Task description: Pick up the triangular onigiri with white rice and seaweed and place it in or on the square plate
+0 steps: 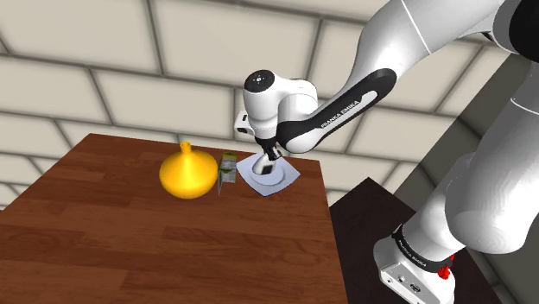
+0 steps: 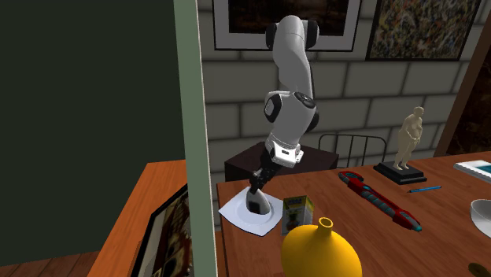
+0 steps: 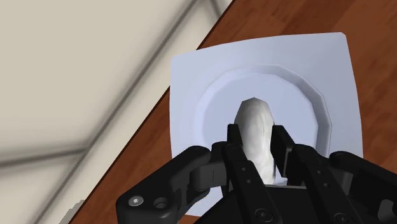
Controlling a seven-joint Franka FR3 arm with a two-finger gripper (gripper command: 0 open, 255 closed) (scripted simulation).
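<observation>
My black gripper [image 3: 257, 137] is shut on a white, triangular onigiri [image 3: 257, 127] with a dark seaweed patch, clasped between the two fingers. It hangs right over the round well of the white square plate [image 3: 191, 83]. In the shoulder view the gripper [image 1: 268, 162] points down onto the plate [image 1: 287, 183] near the table's far right corner. The second exterior view shows the onigiri [image 2: 257, 204] low at the plate's [image 2: 236, 214] middle. Whether it touches the plate I cannot tell.
A yellow vase [image 1: 187, 173] and a small green-and-white carton [image 1: 228, 168] stand close to the plate, on the shoulder view's left. The brown table's edge [image 1: 321, 186] runs just beside the plate. A pale green post [image 2: 193, 134], a red and blue tool [image 2: 378, 201] and a statuette [image 2: 409, 142] are nearby.
</observation>
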